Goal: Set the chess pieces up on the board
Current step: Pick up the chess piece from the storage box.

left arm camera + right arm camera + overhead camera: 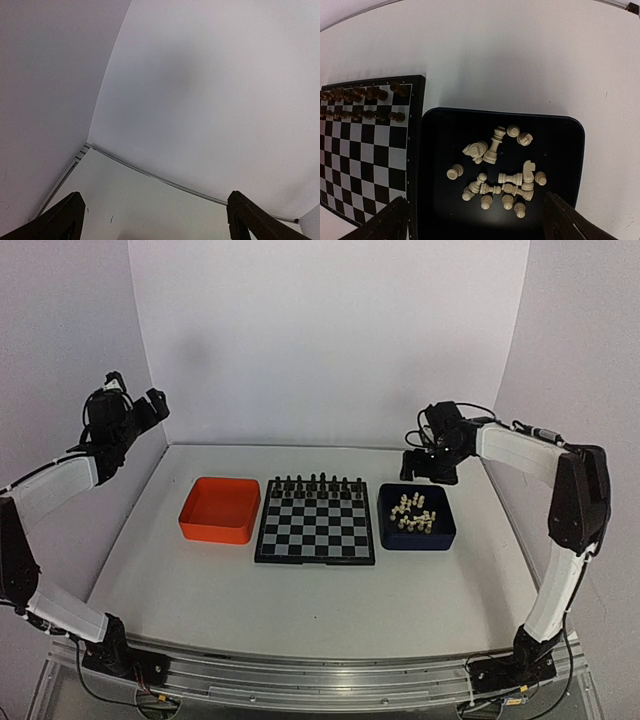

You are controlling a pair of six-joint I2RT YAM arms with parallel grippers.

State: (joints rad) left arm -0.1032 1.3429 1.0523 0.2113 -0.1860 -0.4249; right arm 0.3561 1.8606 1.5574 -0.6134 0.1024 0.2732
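Left wrist view, Sam: what is getting lost there?

Nearly everything, Jo. Only the dark tips of the left hand are poking in at the bottom corners, standing wide apart and gripping nothing. White walls and part of the white table top are filling the rest.

And the right wrist camera?

It is cropping the board at the left edge, and the right hand is showing just two finger stubs, also spread apart with nothing between them. From above, that hand is hovering over the far rim of the dark blue tray.

Where are the chess pieces sitting?

They are lying in that tray, loosely heaped, some tipped on their sides. From above they are looking too small for me to tell kinds. The tray is sitting just right of the board. Two rows of black pieces are standing along the board's far edge, and an orange tray is resting just left of it on the white surface.

Textures?

Both trays are looking like matte plastic, square with rounded corners, while the board is gleaming in black and silver-grey checks
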